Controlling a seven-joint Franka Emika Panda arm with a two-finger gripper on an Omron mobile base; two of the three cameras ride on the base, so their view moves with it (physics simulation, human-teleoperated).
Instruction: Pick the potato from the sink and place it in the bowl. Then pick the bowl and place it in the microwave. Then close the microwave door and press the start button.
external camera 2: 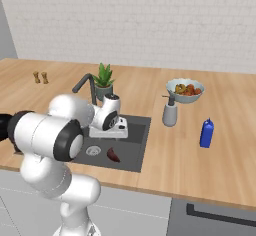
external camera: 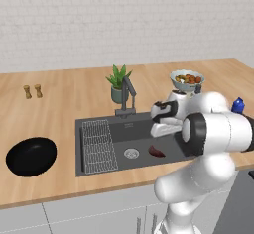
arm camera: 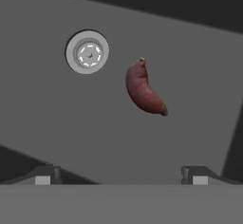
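The potato [arm camera: 144, 91], a small reddish-brown curved lump, lies on the floor of the dark grey sink [external camera: 141, 135] just right of the round steel drain [arm camera: 87, 52]. It also shows as the same potato [external camera: 157, 151] [external camera 2: 114, 155] from the base. My gripper [arm camera: 121, 175] hangs open over the basin, pointing down, with the potato below and between its spread fingertips [arm camera: 46, 175] and not touching them. The glossy black bowl [external camera: 31, 156] rests on the wooden counter left of the sink. The microwave and its door are out of view.
A wire rack [external camera: 97, 146] fills the sink's left part. A dark faucet [external camera: 127, 95] and a potted plant [external camera: 119, 83] stand behind the basin. A pale bowl of food [external camera 2: 185, 90], a soap dispenser [external camera 2: 170, 113] and a blue bottle [external camera 2: 206, 133] stand to the right, two shakers [external camera: 32, 91] at the far left.
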